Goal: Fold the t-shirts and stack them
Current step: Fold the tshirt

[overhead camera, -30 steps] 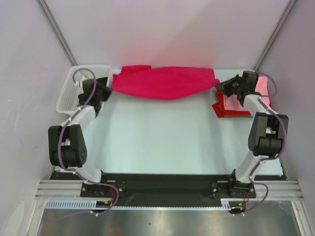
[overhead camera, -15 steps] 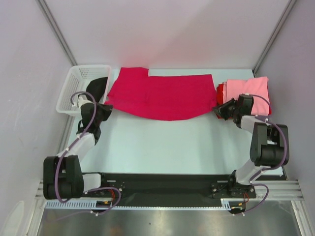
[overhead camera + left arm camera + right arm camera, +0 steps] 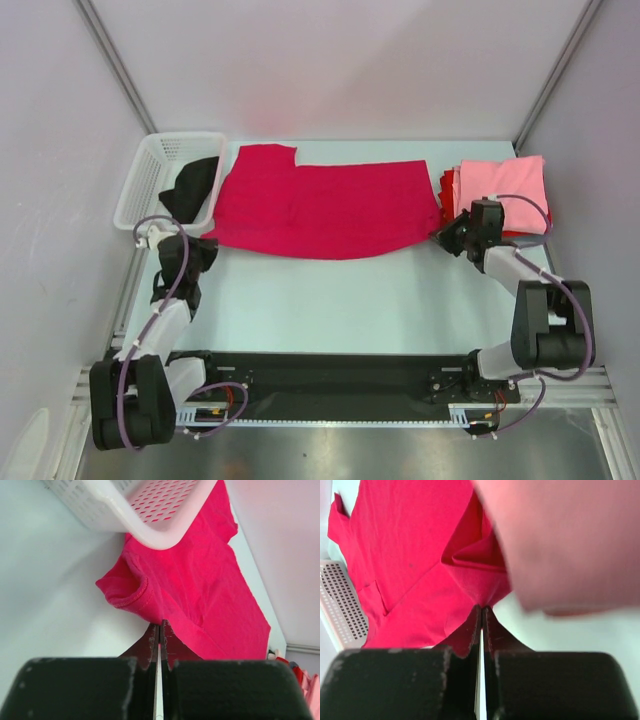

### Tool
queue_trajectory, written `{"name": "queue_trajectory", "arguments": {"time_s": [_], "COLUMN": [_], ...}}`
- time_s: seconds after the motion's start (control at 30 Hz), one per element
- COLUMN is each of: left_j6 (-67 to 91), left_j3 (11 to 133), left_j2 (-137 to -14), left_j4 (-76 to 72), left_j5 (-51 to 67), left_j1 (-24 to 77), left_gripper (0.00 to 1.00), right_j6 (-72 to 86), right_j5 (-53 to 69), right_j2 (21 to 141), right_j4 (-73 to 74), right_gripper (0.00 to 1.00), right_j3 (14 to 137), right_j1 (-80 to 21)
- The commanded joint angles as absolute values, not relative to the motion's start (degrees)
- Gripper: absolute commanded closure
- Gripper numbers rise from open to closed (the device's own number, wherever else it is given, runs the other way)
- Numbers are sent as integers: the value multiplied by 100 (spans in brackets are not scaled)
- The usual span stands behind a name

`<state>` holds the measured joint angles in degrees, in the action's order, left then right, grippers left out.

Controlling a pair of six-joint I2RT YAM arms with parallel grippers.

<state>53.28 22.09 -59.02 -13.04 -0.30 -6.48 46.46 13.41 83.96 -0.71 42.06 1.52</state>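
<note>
A crimson-red t-shirt (image 3: 320, 208) lies spread across the back of the table, its near edge held up. My left gripper (image 3: 208, 245) is shut on its near left corner; the left wrist view shows the cloth (image 3: 200, 595) pinched at the fingertips. My right gripper (image 3: 445, 232) is shut on its near right corner, seen in the right wrist view (image 3: 420, 580). A folded light pink t-shirt (image 3: 505, 185) lies on a folded red one (image 3: 447, 185) at the back right. A black t-shirt (image 3: 195, 185) sits in the white basket (image 3: 140, 185).
The white basket stands at the back left, right beside the shirt's left edge, and its rim (image 3: 155, 535) hangs over the left wrist view. White walls close in the table on three sides. The folded stack blurs the right wrist view (image 3: 570, 540).
Both grippers have pulled the crimson shirt down and toward me. It was lifted and bunched at the back; its far part now lies on the table, its near edge still held up.
</note>
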Motion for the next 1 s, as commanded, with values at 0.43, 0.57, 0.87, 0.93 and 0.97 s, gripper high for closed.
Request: {"name": "queue_trajectory", "arguments": {"time_s": [0.43,0.57,0.87,0.93,0.97], "left_j6": [4948,5045,4957,4966,4948], "left_j3": [1345,1161,1020,993,1002], "left_j2": [-4888,-4475,-3815,-3779,-3771], "left_j4": [-897,-458,272,299,316], "left_j5": [-447,-861,-1265,-1283,-1283], "left_j1": [-721,-721,-721,-721,-721], "left_gripper": [100,100,89,75,71], "right_j6": [5124,5142,5036,4992,4966], "right_j5": [-369,-641,-985,-923,-888], "right_j2": [6829,6768,6118,6039,6012], "right_j4": [-35,290,571,580,571], "right_gripper": [100,94,47,47,47], "right_j3": [2619,2488,2153,2171,2188], "right_j1": [-150,-167,-167,-167,-176]}}
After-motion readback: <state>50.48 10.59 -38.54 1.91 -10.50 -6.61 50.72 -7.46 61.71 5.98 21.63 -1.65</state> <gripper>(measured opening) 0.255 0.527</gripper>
